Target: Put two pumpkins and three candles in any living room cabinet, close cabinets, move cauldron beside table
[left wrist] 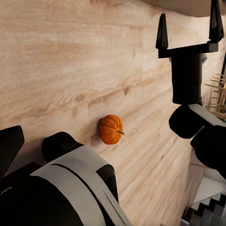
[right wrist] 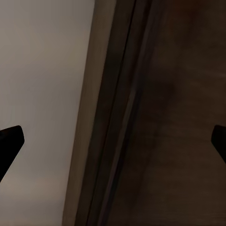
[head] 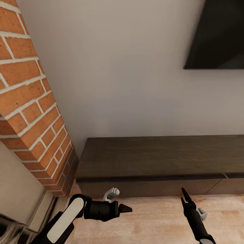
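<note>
A small orange ribbed pumpkin (left wrist: 110, 129) lies alone on the light plank floor (left wrist: 56, 61) in the left wrist view. The long, low dark brown cabinet (head: 152, 159) runs along the pale wall ahead, its fronts shut as far as I see. My left gripper (head: 127, 208) hovers low over the floor in front of the cabinet's left end, open and empty. My right gripper (head: 184, 198) points up at the cabinet front, open with nothing between its fingers; the right gripper (left wrist: 188, 26) shows spread in the left wrist view. Candles and cauldron are out of view.
A red brick fireplace (head: 30, 112) stands at the left, close to the cabinet's end. A black TV (head: 220, 37) hangs on the wall above the cabinet. The dark cabinet top (right wrist: 179, 117) and pale wall (right wrist: 42, 94) are close in the right wrist view.
</note>
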Available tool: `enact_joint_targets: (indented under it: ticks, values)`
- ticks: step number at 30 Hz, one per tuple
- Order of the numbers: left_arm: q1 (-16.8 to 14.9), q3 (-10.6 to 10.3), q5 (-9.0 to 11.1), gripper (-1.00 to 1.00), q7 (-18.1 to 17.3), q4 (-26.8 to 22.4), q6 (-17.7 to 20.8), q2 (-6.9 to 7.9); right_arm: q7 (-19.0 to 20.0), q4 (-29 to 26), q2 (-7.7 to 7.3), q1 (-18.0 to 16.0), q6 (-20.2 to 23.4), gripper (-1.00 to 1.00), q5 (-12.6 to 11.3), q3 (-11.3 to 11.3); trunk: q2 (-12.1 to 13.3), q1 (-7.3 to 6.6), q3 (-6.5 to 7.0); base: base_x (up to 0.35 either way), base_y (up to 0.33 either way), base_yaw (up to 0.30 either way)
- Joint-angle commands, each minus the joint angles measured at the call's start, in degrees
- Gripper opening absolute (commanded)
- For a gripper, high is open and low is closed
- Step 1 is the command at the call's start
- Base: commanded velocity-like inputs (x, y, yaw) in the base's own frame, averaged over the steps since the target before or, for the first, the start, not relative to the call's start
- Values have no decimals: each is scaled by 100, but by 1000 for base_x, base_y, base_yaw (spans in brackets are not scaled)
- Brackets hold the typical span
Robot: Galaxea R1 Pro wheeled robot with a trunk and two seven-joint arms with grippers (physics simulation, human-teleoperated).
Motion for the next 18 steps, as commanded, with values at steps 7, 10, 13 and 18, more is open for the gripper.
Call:
enact_joint_targets:
  ticks: [7, 10, 13, 18]
  values:
    - [-5, -9, 61, 100, 57, -6, -7, 4, 21, 17, -2, -3, 16, 100, -52, 21, -2, 1, -5, 41, 0, 0]
    - [-5, -9, 61, 100, 57, -6, -7, 4, 21, 18, -2, -3, 24, 100, -52, 19, -82, 45, -41, 3, 0, 0]
    - [-4, -9, 61, 100, 57, -6, -7, 4, 27, 10, -2, -3, 36, 100, -52, 20, -162, 89, -77, 0, 0, 0]
    - [-4, -9, 61, 100, 57, -6, -7, 4, 124, -40, -4, -3, 51, 100, -52, 21, -242, 133, -112, 0, 0, 0]
